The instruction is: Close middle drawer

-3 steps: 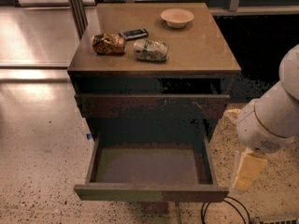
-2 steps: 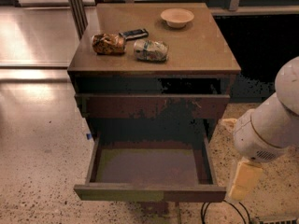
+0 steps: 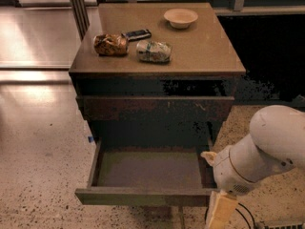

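Note:
The middle drawer (image 3: 143, 196) is pulled far out of the cabinet at the bottom of the camera view. Its olive-grey inside floor (image 3: 147, 168) shows and holds nothing. Its dark front runs along the lower edge. My gripper (image 3: 220, 213) hangs below the white arm (image 3: 259, 151), at the drawer's front right corner, close to the drawer front. I cannot tell whether it touches the front. Its lower end is cut off by the frame.
A reddish-brown drawer front (image 3: 155, 108) sits above, nearly closed. On the cabinet top (image 3: 209, 46) are a pale bowl (image 3: 180, 17), a brown snack bag (image 3: 110, 44), a dark flat item (image 3: 137, 34) and a green-white packet (image 3: 153, 51). Speckled floor (image 3: 43, 175) lies to the left.
My arm and gripper have moved left and down, closer to the drawer's front right corner. The drawer stays open as before.

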You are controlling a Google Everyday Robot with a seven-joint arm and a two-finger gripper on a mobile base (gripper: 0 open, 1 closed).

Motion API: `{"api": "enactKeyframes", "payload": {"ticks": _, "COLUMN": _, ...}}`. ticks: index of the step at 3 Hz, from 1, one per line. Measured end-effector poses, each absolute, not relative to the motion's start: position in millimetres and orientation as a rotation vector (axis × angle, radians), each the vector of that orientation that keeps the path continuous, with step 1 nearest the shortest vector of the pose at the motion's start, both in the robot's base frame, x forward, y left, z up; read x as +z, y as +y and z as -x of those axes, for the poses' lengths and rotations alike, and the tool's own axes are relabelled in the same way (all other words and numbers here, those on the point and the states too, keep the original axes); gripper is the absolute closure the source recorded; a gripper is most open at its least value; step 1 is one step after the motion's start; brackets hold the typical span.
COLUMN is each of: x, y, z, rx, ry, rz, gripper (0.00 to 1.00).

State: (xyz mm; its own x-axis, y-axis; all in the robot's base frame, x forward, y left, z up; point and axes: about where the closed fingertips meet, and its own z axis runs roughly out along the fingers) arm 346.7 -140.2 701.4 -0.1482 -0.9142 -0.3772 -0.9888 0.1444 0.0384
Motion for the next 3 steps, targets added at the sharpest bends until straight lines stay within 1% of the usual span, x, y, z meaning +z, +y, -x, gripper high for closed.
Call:
{"api": "enactKeyframes", "payload": {"ticks": 1, "x": 666.4, "y": -112.4, "z": -329.0, "rx": 0.474, "ry": 2.126, "rz": 1.895, "gripper": 0.00}}
{"api": "enactKeyframes", "payload": {"ticks": 2, "x": 626.2, "y": -94.1, "z": -307.4, "rx": 0.501, "ry": 2.143, "rz": 1.924, "gripper": 0.00}}
{"api": "enactKeyframes", "payload": {"ticks": 3, "x": 626.1, "y": -94.0, "z": -307.4, "rx": 0.501, "ry": 2.143, "rz": 1.924, "gripper": 0.00}}
